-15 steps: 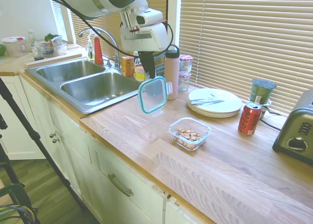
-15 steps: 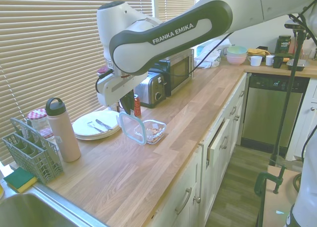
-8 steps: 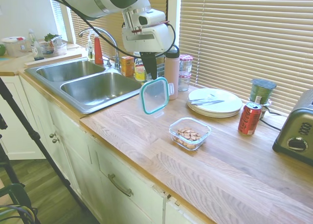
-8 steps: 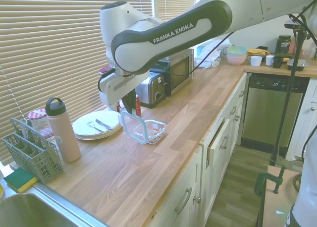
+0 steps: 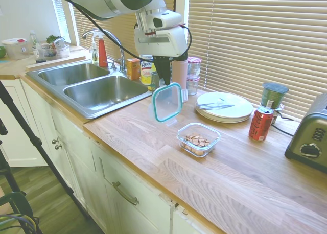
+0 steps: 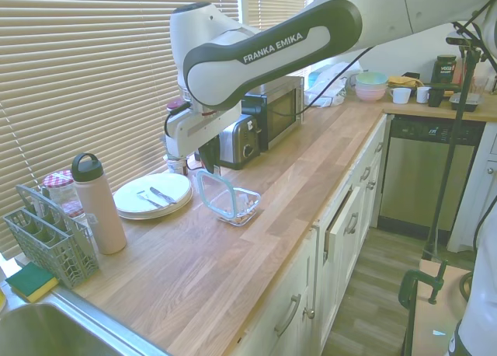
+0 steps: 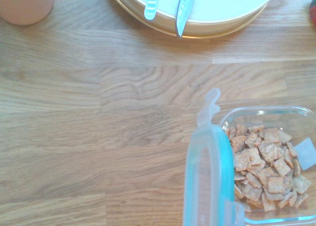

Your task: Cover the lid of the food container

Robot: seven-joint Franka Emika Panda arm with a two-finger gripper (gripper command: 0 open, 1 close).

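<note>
The lid, clear with a teal rim, hangs on edge in the air with my gripper shut on its upper rim. It sits just left of and above the food container, a shallow clear tub of brown pieces on the wooden counter. From the other side, the lid hangs in front of the food container, below the gripper. In the wrist view the lid stands edge-on, overlapping one side of the open food container.
A white plate with cutlery lies behind the container. A red can and a toaster stand to the right. A pink bottle, a green caddy and the sink lie on the other side.
The gripper has carried the lid sideways along the counter, closer to the food container. The container has not moved.
</note>
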